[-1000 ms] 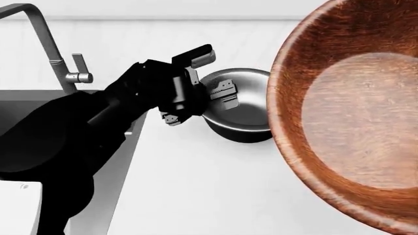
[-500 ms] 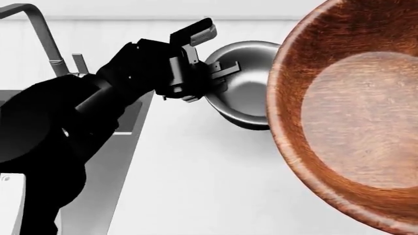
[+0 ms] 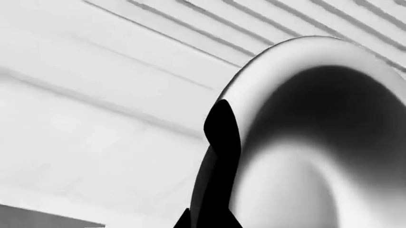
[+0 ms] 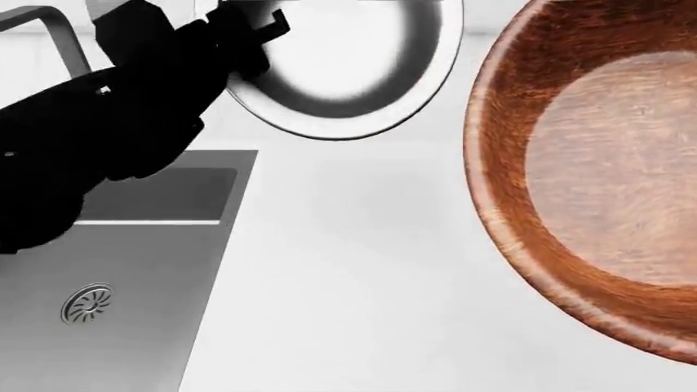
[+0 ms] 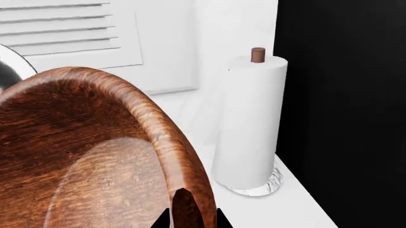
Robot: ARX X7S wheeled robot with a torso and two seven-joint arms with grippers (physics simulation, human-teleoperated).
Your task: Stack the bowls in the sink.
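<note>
Gripping the shiny dark steel bowl by its rim, the robot's left gripper holds it tilted in the air above the white countertop, its polished inside turned toward the head camera; the left wrist view shows one dark finger hooked over the rim, so the jaws look clamped on it. The dark grey rectangular sink, with its round metal drain and tall square steel faucet, lies below and to the left of that bowl, on the left arm's own side, so this arm appears the nearer one to lower a bowl into the basin. The large reddish-brown wood-grain bowl fills the right of the head view, raised well apart from the sink; the right gripper seems pinched on its rim, though only a sliver of a finger shows. Neither bowl is in the basin yet, and the visible part of the basin floor shows nothing but the drain. A white paper towel roll stands on the counter beyond the wooden bowl, by a black wall.
</note>
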